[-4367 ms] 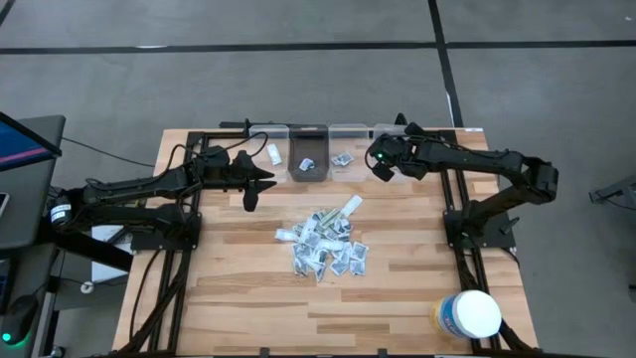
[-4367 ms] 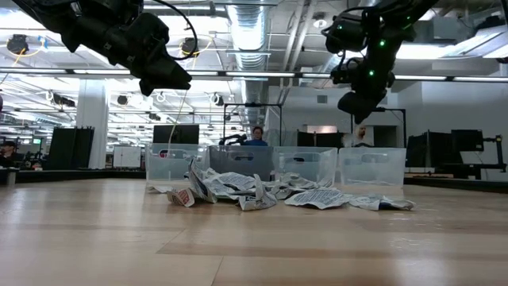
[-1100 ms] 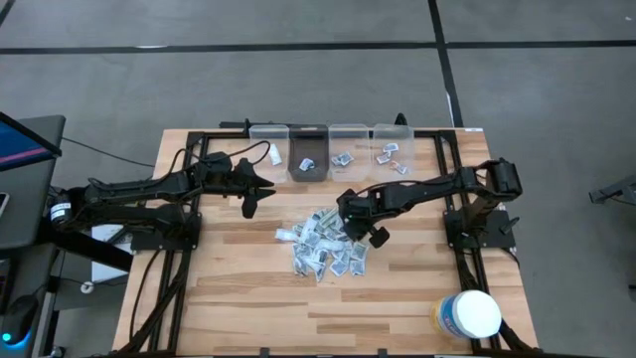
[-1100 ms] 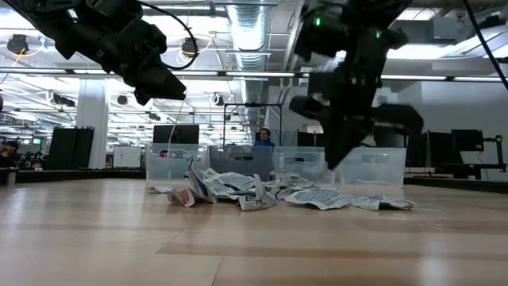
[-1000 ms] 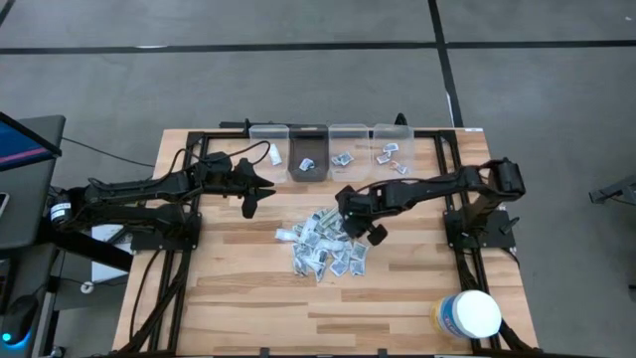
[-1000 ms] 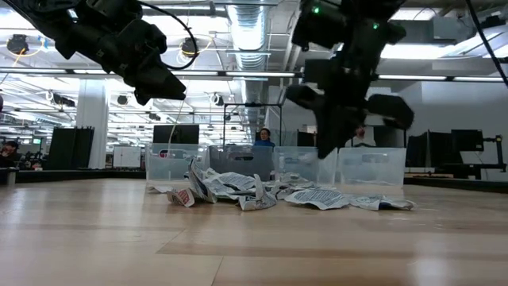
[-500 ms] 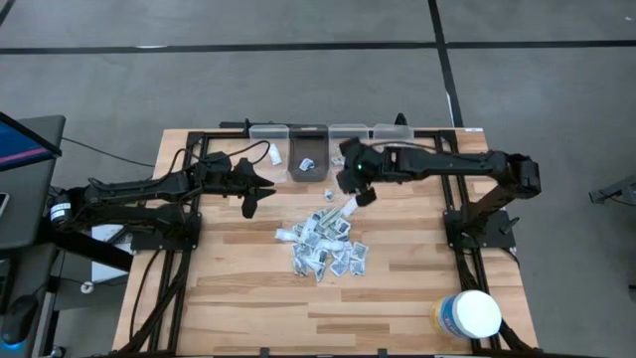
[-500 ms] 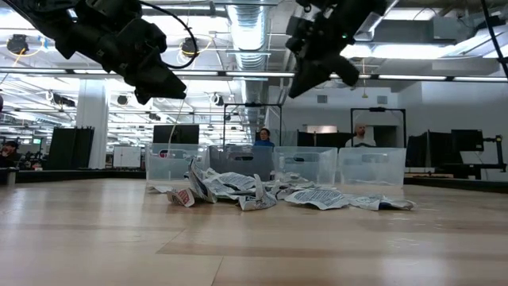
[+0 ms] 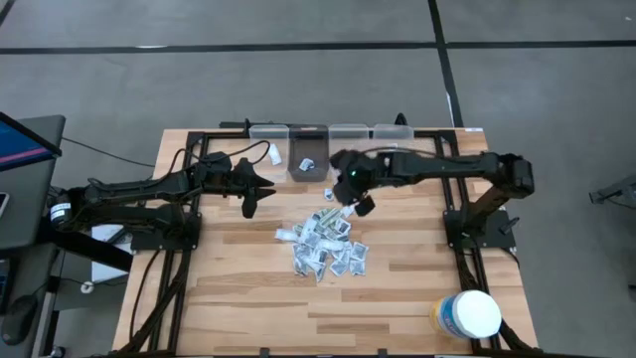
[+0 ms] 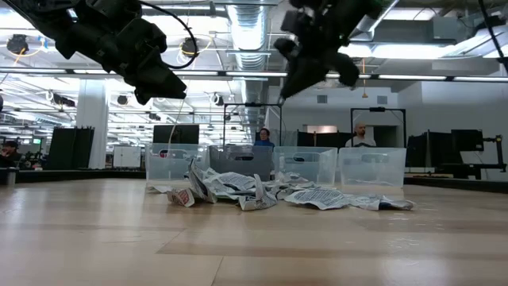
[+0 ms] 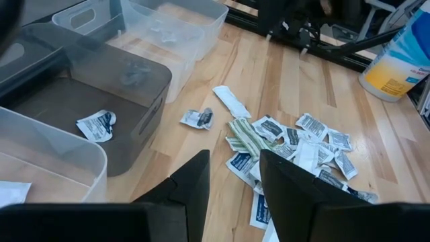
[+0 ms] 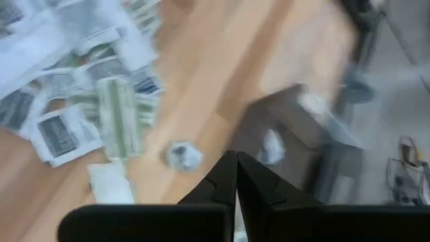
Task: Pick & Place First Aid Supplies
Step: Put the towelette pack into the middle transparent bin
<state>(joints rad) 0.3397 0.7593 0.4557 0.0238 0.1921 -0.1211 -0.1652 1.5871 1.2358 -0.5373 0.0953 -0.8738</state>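
1. First aid supplies are lying in a loose pile at mid counter, roughly twenty packets; exact count not resolvable.
2. Four bins are lining the far edge, some already holding a few packets.
3. Right end effector is hanging between pile and bins, fingers pressed together; whether a packet is pinched, cannot tell.
4. Judgement: approach step; next calls for lowering to a packet.
5. Left end effector is waiting left of the pile, narrowly parted and empty.
6. One tub is standing at the near right corner.

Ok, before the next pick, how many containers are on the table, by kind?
Clear bins: 3
Grey bin: 1
White tub with a yellow label: 1
Total: 5
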